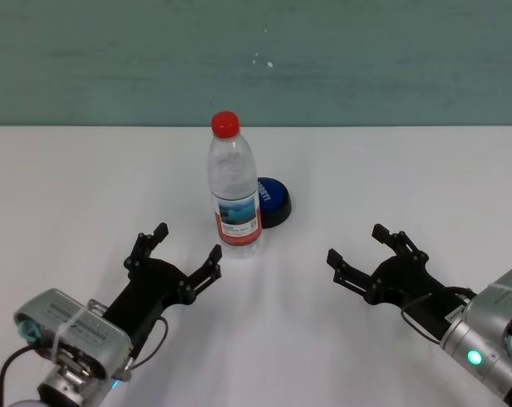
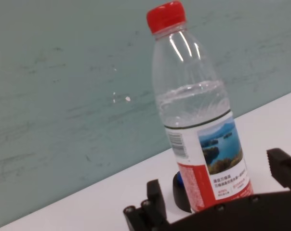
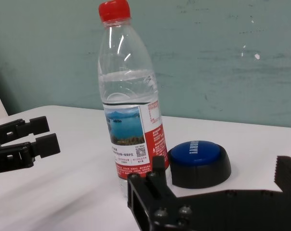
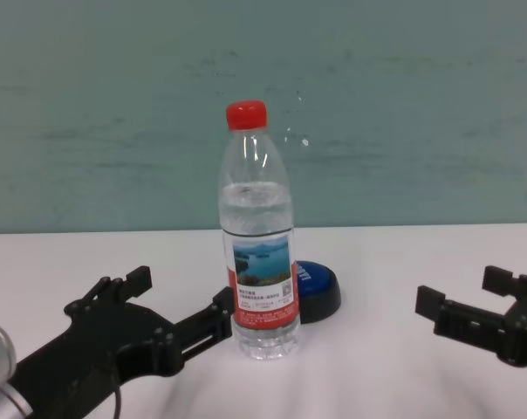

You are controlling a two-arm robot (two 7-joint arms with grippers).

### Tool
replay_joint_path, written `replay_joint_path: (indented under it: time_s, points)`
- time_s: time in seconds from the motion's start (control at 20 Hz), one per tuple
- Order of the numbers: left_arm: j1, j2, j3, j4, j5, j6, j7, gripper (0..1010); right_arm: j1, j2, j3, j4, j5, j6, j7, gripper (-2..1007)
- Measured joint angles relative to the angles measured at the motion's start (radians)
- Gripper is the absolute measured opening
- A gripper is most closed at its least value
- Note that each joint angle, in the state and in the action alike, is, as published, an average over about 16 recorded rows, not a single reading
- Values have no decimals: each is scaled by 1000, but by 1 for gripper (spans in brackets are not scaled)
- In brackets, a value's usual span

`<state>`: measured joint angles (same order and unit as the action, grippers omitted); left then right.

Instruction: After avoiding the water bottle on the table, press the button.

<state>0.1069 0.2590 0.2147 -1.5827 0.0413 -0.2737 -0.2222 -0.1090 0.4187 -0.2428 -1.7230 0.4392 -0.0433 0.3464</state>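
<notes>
Bottle (image 1: 236, 186) stands upright near the middle of the surface (image 1: 409, 170), long axis vertical, red cap up. Button (image 1: 273, 202) sits just behind it toward the far edge and slightly to the right, touching or nearly touching the bottle base; can't tell which. From the front the bottle covers the button's left part.

Left hand (image 1: 174, 251) sits toward the near edge, left of the bottle, fingers spread apart, holding nothing. Its right fingertip is close to the bottle base, and the bottle stands straight between it and the button. Right hand (image 1: 364, 248) sits toward the near edge on the right, also spread apart and empty, well apart from the bottle.

Judgement: the right hand has the open line, since the button lies ahead and to its left with its right side exposed. The left hand would have to go around or over the bottle. Risk is clipping the tall bottle and tipping it.
</notes>
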Motion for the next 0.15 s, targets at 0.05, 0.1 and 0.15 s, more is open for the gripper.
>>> replay_joint_path:
  time_s: [0.05, 0.1, 0.15]
  points:
    - [0, 0, 0, 0, 0, 0, 0, 1001, 0, 0, 0, 0, 0, 0, 0, 1004]
    - [0, 0, 0, 0, 0, 0, 0, 1001, 0, 0, 0, 0, 0, 0, 0, 1004]
    - [0, 0, 0, 0, 0, 0, 0, 1001, 0, 0, 0, 0, 0, 0, 0, 1004]
